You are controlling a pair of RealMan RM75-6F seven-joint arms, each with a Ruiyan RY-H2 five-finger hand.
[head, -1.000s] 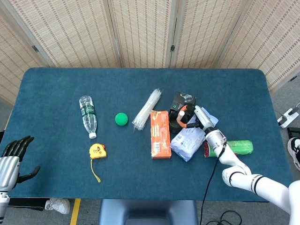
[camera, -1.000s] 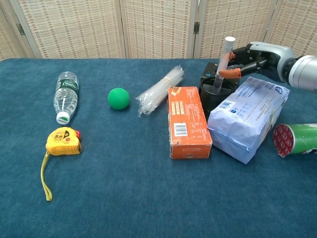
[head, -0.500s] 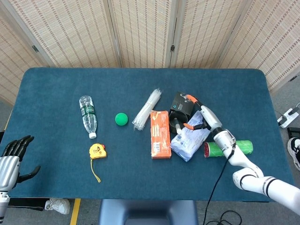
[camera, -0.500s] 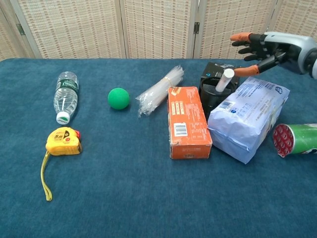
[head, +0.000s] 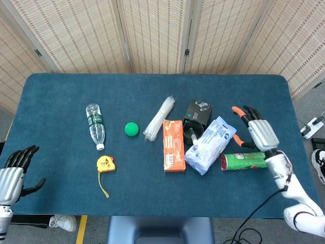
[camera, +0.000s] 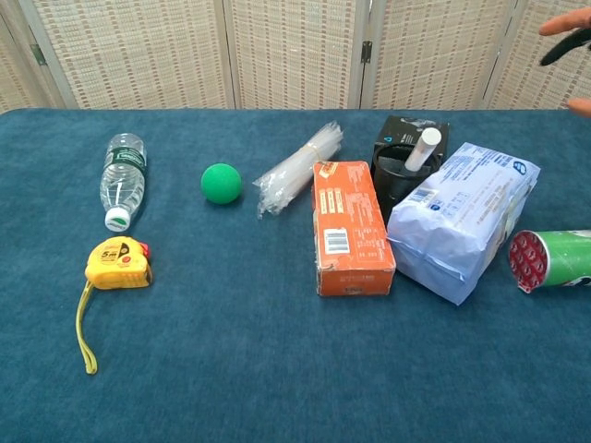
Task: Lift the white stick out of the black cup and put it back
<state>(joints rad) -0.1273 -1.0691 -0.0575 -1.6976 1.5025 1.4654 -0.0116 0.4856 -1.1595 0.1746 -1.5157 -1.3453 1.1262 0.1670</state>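
Note:
The black cup point(camera: 395, 178) point(head: 193, 134) stands between the orange box and the pale blue bag. The white stick point(camera: 418, 149) point(head: 192, 137) leans in it, tilted to the right, with nothing touching it. My right hand point(head: 255, 130) hovers to the right of the bag, open with its fingers spread and nothing in it. In the chest view only its fingertips point(camera: 563, 22) show at the top right corner. My left hand point(head: 13, 169) hovers open at the table's near left edge, far from the cup.
An orange box point(camera: 349, 226), a pale blue bag point(camera: 464, 218), a green can point(camera: 552, 259) and a black box point(camera: 411, 132) crowd around the cup. Further left lie a bundle of clear straws point(camera: 298, 168), a green ball point(camera: 221, 183), a water bottle point(camera: 122, 179) and a yellow tape measure point(camera: 116, 264).
My right hand let go of the white stick, which dropped back into the cup. The hand then opened and drew away to the right, past the bag. The left hand stayed put.

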